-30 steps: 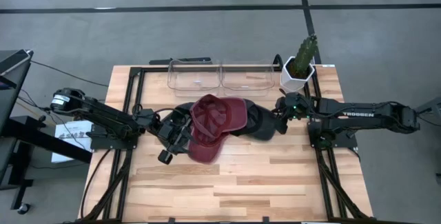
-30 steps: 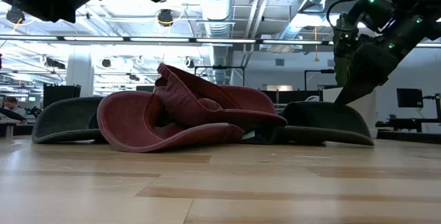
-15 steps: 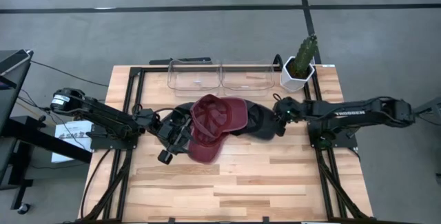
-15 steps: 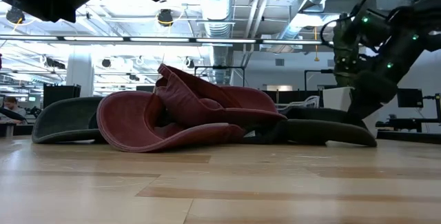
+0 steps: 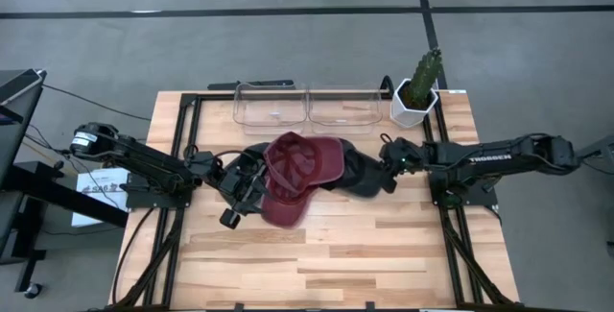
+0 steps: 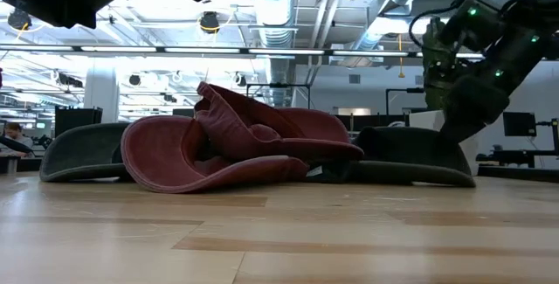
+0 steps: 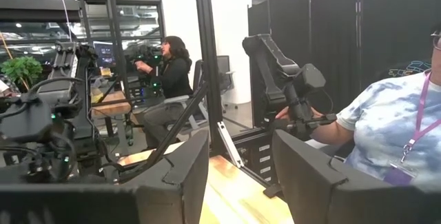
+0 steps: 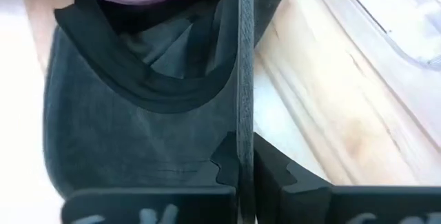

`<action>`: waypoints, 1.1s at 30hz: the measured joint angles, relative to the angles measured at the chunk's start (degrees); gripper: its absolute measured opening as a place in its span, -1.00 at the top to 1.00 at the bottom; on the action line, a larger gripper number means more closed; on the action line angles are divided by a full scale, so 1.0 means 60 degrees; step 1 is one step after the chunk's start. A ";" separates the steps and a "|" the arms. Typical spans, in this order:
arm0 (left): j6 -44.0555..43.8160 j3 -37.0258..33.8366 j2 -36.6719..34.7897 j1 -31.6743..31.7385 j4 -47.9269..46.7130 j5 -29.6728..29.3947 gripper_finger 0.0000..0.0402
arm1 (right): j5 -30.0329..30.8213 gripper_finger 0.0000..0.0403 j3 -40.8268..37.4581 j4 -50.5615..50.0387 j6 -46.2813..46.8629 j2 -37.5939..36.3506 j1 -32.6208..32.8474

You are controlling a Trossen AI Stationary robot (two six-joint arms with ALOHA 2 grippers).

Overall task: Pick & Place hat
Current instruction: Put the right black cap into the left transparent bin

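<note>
Two dark red hats lie stacked at the table's middle, the lower one's brim [image 6: 175, 166] on the wood. A dark grey hat [image 5: 360, 170] lies to their right, partly under them, brim [image 6: 410, 157] on the table. My right gripper [image 5: 386, 174] is shut on that brim. Another dark hat [image 6: 83, 151] lies to the left of the red ones. My left gripper [image 7: 241, 182] hovers open above the table beside the red hats' left side [image 5: 240, 192], pointing into the room. My right gripper pinches the dark grey hat's brim at its thin outer edge [image 8: 244, 114], on the side toward the table's right, between its two fingers [image 8: 275, 176]. The fingers slant down from the table's right. The hat rests on the table, its far part under the red hats.
Two clear plastic bins [image 5: 271, 106] [image 5: 343, 106] stand along the far edge, and a potted plant in a white pot [image 5: 417, 89] stands at the far right. The near half of the wooden table [image 5: 326, 254] is bare wood. People sit in the room beyond [image 7: 165, 72].
My right gripper has gone down and toward the table's left, onto the dark grey hat's brim. Half a second ago the brim lay pressed flatter; it stands humped again now. The red hats lie about where they were.
</note>
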 joint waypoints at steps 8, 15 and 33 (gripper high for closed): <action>0.0000 0.0000 0.0000 -0.0004 0.0046 0.0003 0.21 | 0.1829 0.98 0.0437 -0.1653 0.0686 -0.1083 0.1108; 0.0000 0.0000 0.0000 -0.0004 0.0089 0.0004 0.21 | 0.2845 0.99 0.0510 -0.1708 0.0825 -0.2081 0.1975; 0.0000 0.0000 0.0000 -0.0044 0.0105 0.0005 0.21 | 0.5877 1.00 0.0525 -0.1526 0.0160 -0.5646 0.4146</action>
